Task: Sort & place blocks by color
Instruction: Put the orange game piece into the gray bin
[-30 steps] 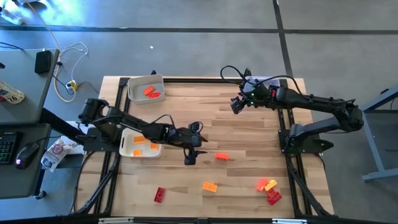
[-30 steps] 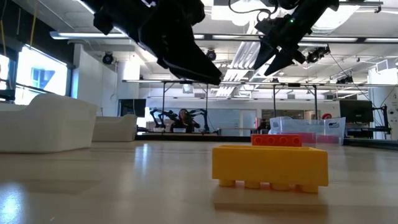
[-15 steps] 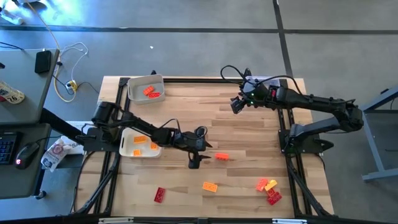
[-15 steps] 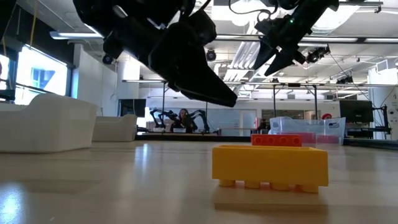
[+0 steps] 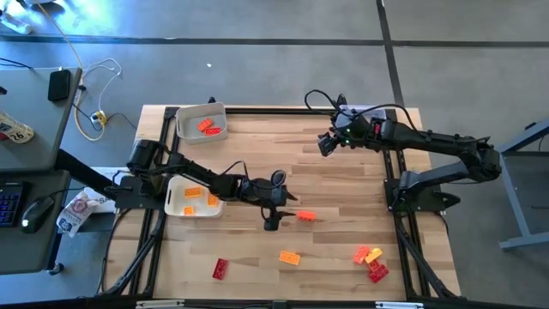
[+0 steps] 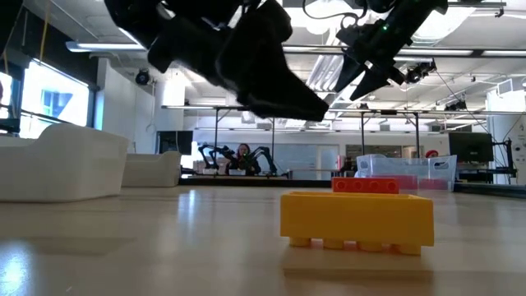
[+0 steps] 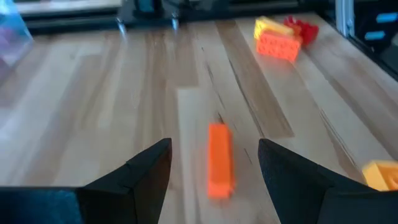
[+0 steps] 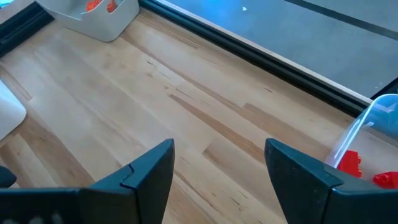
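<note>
Orange block (image 7: 219, 159) between open jaws

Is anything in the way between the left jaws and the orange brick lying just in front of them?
No. The left gripper is open, and only bare table lies between it and the orange brick. The other bricks sit well clear of it.

Surface (image 5: 343, 184): one block (image 5: 306, 215) just right of left claw (image 5: 273, 221) at centre; two trays (image 5: 201, 122) at left, each holding blocks.
</note>
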Controlling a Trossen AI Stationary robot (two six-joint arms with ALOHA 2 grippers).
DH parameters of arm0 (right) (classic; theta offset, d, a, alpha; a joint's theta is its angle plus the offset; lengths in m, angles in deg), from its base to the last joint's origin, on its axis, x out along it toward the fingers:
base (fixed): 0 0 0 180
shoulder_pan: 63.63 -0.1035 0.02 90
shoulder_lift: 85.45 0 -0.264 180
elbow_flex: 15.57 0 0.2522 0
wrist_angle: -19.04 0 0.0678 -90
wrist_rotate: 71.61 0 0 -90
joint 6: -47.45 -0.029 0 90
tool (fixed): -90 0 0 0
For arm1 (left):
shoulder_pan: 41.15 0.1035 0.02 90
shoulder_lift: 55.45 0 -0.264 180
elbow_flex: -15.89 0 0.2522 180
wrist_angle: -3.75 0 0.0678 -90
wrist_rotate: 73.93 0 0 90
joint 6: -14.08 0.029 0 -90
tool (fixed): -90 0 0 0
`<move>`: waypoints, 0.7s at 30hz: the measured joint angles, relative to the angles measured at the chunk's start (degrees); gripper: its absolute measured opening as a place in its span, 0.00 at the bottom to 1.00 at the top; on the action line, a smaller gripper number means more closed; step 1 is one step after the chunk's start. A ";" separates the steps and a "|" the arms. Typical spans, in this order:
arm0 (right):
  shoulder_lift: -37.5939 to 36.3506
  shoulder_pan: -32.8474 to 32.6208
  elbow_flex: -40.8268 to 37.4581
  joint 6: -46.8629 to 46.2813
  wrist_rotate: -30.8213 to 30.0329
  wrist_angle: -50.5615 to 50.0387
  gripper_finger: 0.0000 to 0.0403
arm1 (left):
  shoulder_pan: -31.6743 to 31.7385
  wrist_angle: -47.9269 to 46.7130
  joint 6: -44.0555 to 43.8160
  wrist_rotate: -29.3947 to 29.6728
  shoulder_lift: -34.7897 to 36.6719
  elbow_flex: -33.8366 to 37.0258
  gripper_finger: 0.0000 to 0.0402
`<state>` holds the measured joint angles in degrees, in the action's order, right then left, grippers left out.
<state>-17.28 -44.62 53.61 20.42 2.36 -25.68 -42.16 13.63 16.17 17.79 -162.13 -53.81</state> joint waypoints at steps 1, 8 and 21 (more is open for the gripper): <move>0.00 0.00 0.00 0.00 -0.11 0.00 0.59 | 0.28 -0.11 0.06 -0.09 0.00 -0.58 0.57; 0.00 0.00 0.00 0.00 -0.09 -0.02 0.59 | 1.43 -2.64 0.03 -2.29 0.02 -3.72 0.57; 0.00 0.00 0.00 0.00 -0.09 -0.02 0.59 | 0.91 -3.74 -0.43 -2.96 -2.10 -3.77 0.57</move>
<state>-17.28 -44.62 53.61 20.42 2.26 -25.70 -41.25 9.89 15.74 14.83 -164.22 -57.57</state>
